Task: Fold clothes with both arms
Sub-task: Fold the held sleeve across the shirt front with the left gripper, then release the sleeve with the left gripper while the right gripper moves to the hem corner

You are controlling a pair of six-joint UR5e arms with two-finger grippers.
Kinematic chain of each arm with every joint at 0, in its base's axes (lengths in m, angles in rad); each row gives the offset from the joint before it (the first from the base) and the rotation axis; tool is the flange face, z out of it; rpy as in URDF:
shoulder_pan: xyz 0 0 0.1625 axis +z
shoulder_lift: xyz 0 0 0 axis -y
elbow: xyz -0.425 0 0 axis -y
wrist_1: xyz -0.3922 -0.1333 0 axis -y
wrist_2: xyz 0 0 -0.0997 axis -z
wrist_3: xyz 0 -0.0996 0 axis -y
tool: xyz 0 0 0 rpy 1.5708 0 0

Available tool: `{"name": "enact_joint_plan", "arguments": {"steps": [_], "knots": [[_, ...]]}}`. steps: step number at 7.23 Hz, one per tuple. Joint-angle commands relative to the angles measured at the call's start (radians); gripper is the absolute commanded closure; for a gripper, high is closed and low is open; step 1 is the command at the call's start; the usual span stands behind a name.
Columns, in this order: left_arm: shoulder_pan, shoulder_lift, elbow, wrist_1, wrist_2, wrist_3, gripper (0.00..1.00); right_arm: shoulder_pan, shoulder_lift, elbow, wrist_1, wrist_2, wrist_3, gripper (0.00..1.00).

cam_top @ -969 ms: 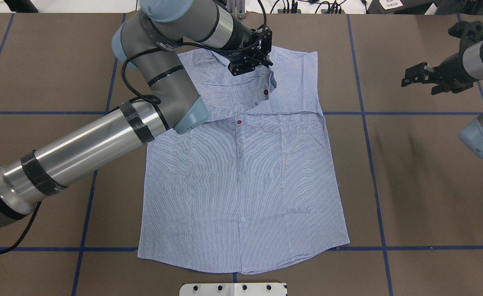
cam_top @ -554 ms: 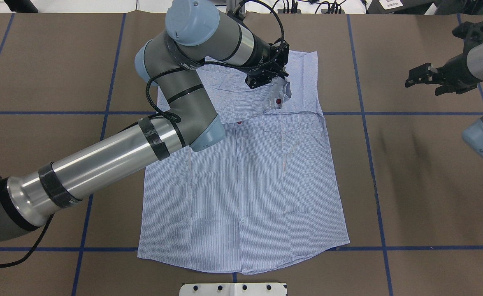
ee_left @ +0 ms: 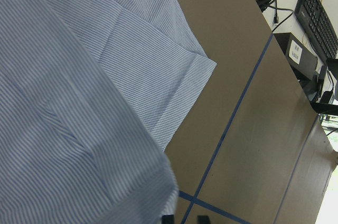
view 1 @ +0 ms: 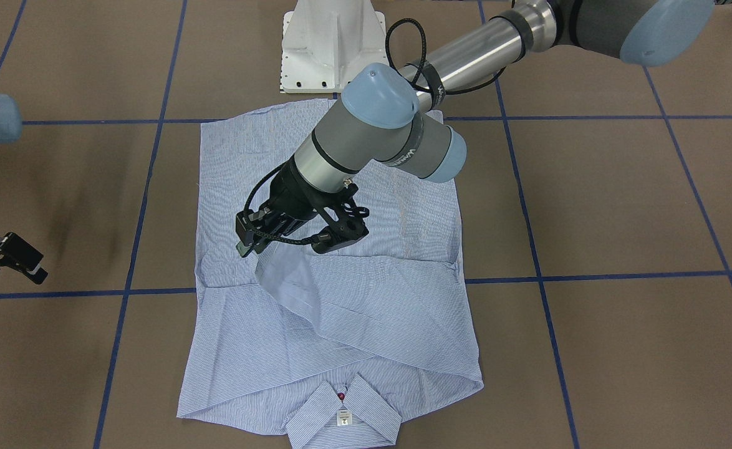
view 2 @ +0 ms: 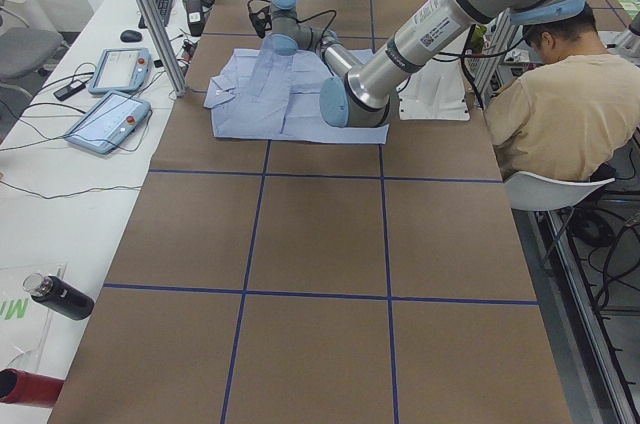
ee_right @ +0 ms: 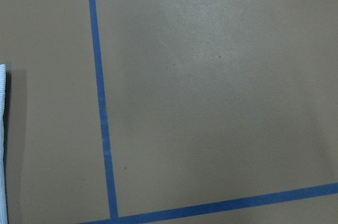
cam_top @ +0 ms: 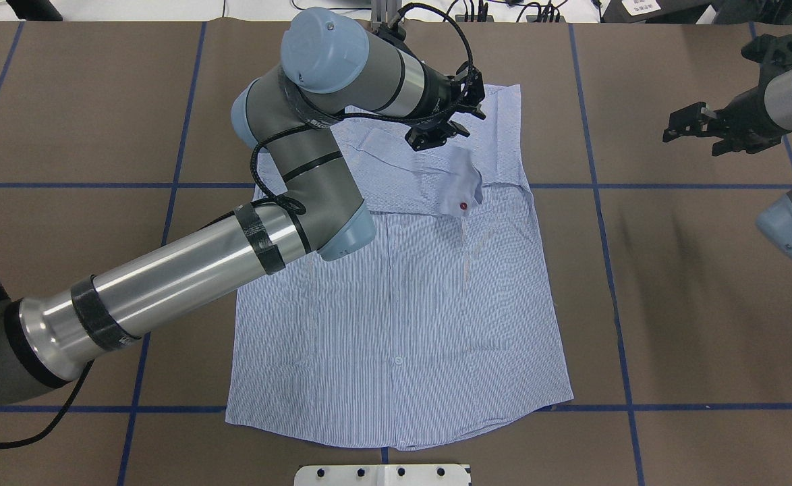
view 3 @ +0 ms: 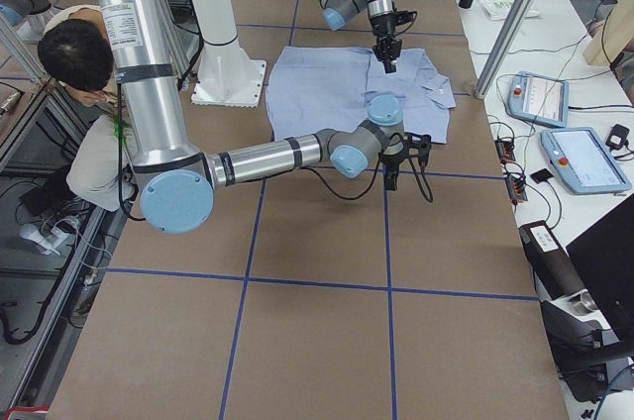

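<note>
The light blue striped shirt [cam_top: 403, 304] lies flat on the brown table, its collar [view 1: 343, 408] on the side away from the robot. One sleeve is folded across the chest, and its cuff [cam_top: 467, 185] with a red button is falling toward the shirt front. My left gripper [cam_top: 444, 133] hovers above that cuff, barely open, with nothing between its fingers. In the left wrist view the shirt [ee_left: 79, 102] fills the left side and stops short of the fingertips. My right gripper [cam_top: 681, 125] hangs open off the shirt's right side, above bare table.
The white pedestal base [view 1: 332, 43] stands at the robot's edge of the table. Blue tape lines [cam_top: 598, 202] grid the brown surface. A seated person [view 2: 570, 114] is beside the base. Tablets [view 2: 110, 119] and bottles [view 2: 55, 296] lie on a side bench.
The left gripper carried the sleeve cuff rightward across the shirt, then let it go. The cuff is now falling toward the shirt front. The right arm barely moved.
</note>
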Motion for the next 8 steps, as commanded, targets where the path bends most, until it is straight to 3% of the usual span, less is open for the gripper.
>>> {"name": "enact_joint_plan", "arguments": {"steps": [1, 3, 5, 6, 7, 8], "knots": [[0.0, 0.001, -0.042, -0.002, 0.011, -0.004, 0.01, -0.024, -0.005, 0.069, 0.004, 0.003, 0.154, 0.0], [-0.009, 0.084, -0.186, 0.015, 0.014, 0.015, 0.01, -0.168, -0.007, 0.164, 0.007, -0.056, 0.421, 0.0], [-0.029, 0.341, -0.471, 0.044, 0.011, 0.135, 0.01, -0.403, -0.016, 0.29, -0.001, -0.295, 0.715, 0.01], [-0.057, 0.43, -0.55, 0.061, 0.0, 0.236, 0.01, -0.556, -0.047, 0.354, -0.005, -0.454, 0.849, 0.02], [-0.058, 0.492, -0.578, -0.006, 0.003, 0.351, 0.01, -0.681, -0.076, 0.442, -0.069, -0.559, 0.936, 0.02], [-0.06, 0.506, -0.578, -0.047, 0.005, 0.292, 0.01, -0.785, -0.078, 0.576, -0.287, -0.628, 1.041, 0.05]]}}
